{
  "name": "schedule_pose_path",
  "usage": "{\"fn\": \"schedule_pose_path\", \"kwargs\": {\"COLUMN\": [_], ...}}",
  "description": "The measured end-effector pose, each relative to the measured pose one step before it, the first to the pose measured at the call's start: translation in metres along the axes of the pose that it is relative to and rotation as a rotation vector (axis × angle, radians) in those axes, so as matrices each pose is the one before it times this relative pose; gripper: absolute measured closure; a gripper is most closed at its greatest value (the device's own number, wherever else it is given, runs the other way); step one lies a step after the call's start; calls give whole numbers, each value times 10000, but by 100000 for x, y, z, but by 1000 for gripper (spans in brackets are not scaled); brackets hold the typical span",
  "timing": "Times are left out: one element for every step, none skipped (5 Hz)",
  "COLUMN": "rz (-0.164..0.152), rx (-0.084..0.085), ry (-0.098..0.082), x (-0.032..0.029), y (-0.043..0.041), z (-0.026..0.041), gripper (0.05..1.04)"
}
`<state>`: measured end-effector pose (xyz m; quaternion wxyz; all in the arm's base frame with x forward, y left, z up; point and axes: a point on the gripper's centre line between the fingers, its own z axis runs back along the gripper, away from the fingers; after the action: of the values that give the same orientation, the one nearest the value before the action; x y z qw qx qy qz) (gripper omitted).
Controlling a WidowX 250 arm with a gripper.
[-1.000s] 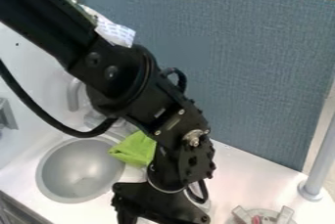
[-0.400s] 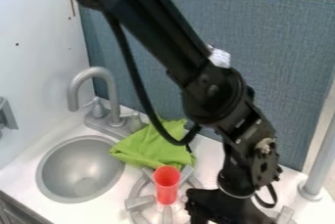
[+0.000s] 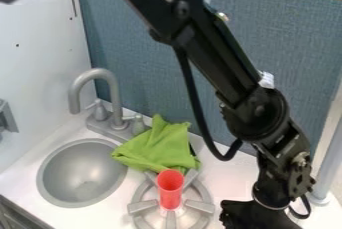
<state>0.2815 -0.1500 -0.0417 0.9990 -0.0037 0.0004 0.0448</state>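
Observation:
The black gripper [image 3: 257, 216] hangs at the lower right edge of the camera view, its fingertips cut off by the bottom edge. To its left, a red cup [image 3: 170, 189] stands upright on the grey burner [image 3: 198, 206]. A green cloth [image 3: 159, 146] lies crumpled behind the cup, between the burner and the faucet. The gripper is apart from both the cup and the cloth.
The grey sink bowl [image 3: 83, 174] is at the left, with a curved faucet [image 3: 112, 90] behind it. A blue-grey panel [image 3: 194, 38] stands along the back. A grey post [image 3: 327, 168] rises at the right, close to the arm.
The arm has moved right, its gripper shifting from the lower middle to the lower right. The red cup, left burner and more of the green cloth have come into view. The second burner is now hidden.

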Motion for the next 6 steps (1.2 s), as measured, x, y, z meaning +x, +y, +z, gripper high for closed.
{"fn": "schedule_pose_path", "kwargs": {"rz": [-247, 59, -110, 81, -203, -27], "rx": [412, 27, -402, -451, -98, 91], "ry": [116, -92, 379, -15, -71, 22], "x": [982, 899, -256, 280, 110, -1227], "y": [-334, -508, -933, -849, -157, 829], "z": [-734, -729, -2255, -709, 1, 445], "gripper": [82, 82, 82, 113, 309, 418]}}
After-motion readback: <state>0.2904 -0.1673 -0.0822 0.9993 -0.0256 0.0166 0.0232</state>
